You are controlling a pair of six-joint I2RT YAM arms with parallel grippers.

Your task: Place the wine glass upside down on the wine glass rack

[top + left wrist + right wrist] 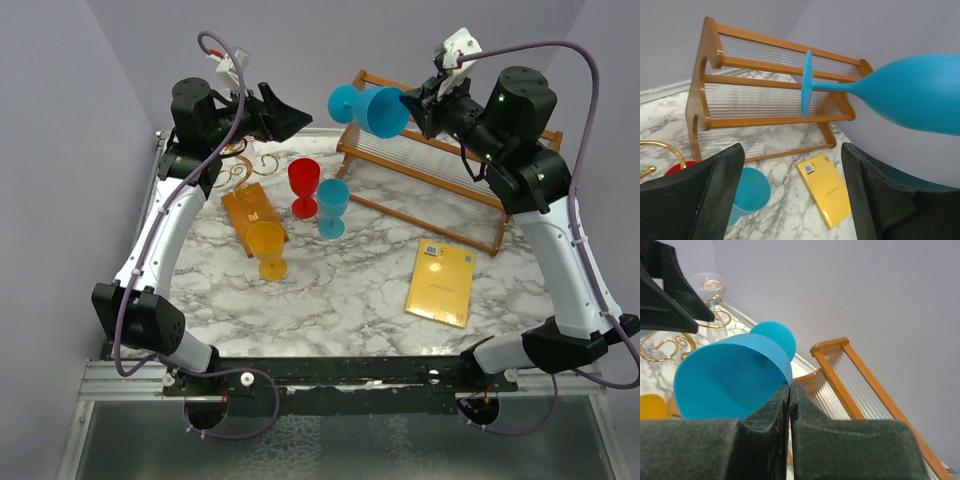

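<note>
A blue wine glass point(375, 108) hangs in the air on its side, foot pointing left; it also shows in the left wrist view point(920, 95) and the right wrist view point(730, 382). My right gripper point(410, 100) point(790, 385) is shut on its rim. The gold wire wine glass rack point(240, 160) stands at the back left on an orange-brown wooden base point(255, 218); its spirals show in the right wrist view point(662, 347). My left gripper point(295, 120) point(792, 150) is open and empty, raised beside the rack, facing the held glass.
A red glass point(304, 185), a teal glass point(332, 207) and a yellow glass point(267, 248) stand upright mid-table. A large brown slatted rack point(440, 170) lies at the back right. A yellow book point(441, 282) lies front right.
</note>
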